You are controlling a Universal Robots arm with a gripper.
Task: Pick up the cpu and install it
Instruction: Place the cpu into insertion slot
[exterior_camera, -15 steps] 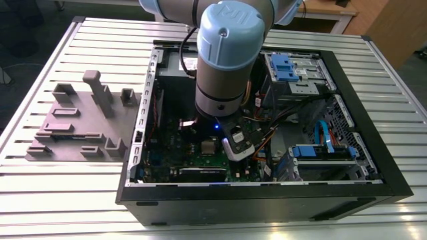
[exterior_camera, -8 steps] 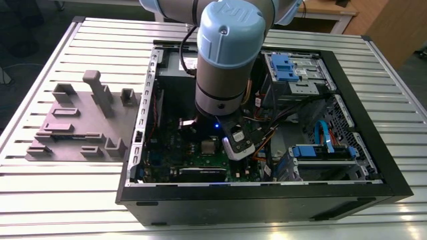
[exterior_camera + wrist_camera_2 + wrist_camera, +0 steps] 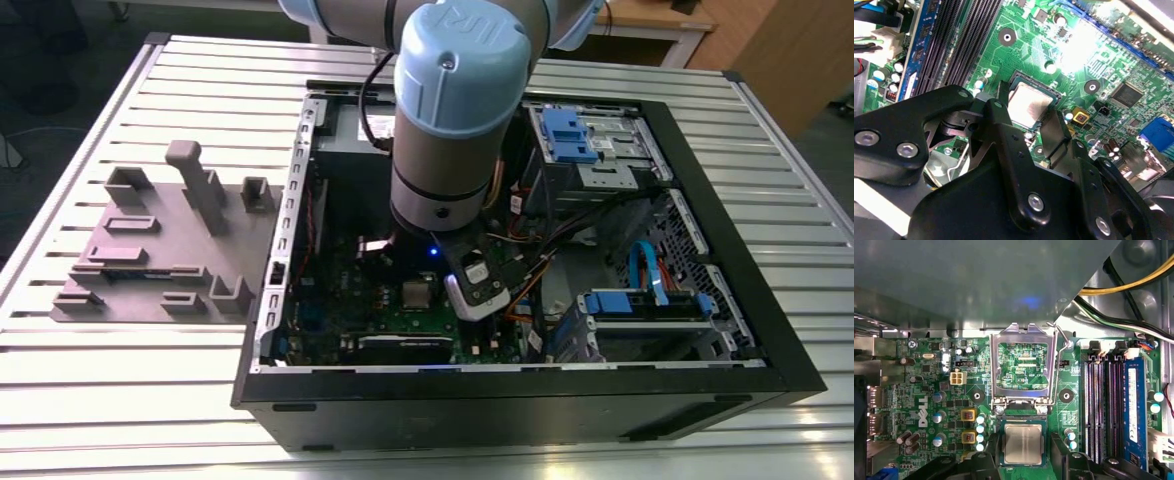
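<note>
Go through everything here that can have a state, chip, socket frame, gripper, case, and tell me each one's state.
Small square silver-topped cpu: lying flat in the socket, uncovered.
Rectangular metal socket frame: swung open, clear of the cpu.
Black gripper: open, straddling the cpu.
Black desktop computer case: on its side, panel off, interior exposed.
Blue memory module: seated in its slot.

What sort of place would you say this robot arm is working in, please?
Probably a robotics lab or workshop bench: an open black metal desktop computer case lies on a slatted aluminium table, beside a mauve-grey plastic tray with raised blocks.
</note>
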